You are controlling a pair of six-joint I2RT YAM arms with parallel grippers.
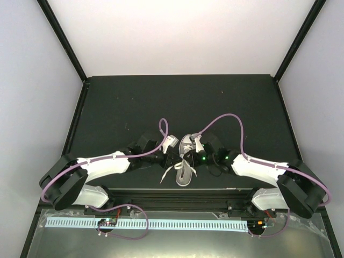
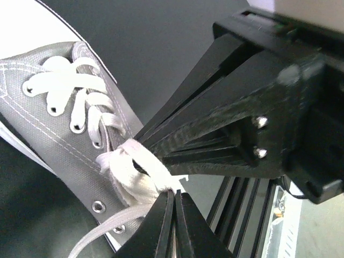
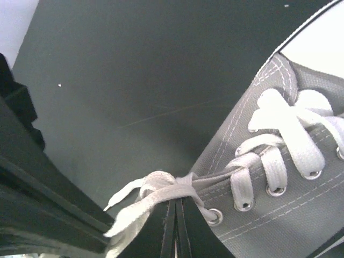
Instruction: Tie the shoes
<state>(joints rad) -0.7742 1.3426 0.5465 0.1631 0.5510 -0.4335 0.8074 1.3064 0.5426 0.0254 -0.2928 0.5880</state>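
The grey shoe [image 1: 186, 161] with its white sole lies near the table's front edge, between my two grippers. In the left wrist view the shoe [image 2: 48, 134] fills the left side, and its white laces [image 2: 131, 172] bunch into a knot. My left gripper [image 2: 176, 192] is shut, with the lace pinched at its tips. The right gripper's black fingers [image 2: 215, 134] reach that same knot from the right. In the right wrist view my right gripper [image 3: 176, 203] is shut under the knotted laces [image 3: 180, 183], and a strand is stretched across its tips. I cannot tell whether it is pinched.
Loose lace ends [image 1: 169, 173] trail from the shoe toward the front edge of the black table [image 1: 177, 102]. A black rail [image 1: 177, 194] runs along that edge, with a perforated white strip [image 1: 145, 223] below it. White walls enclose the table.
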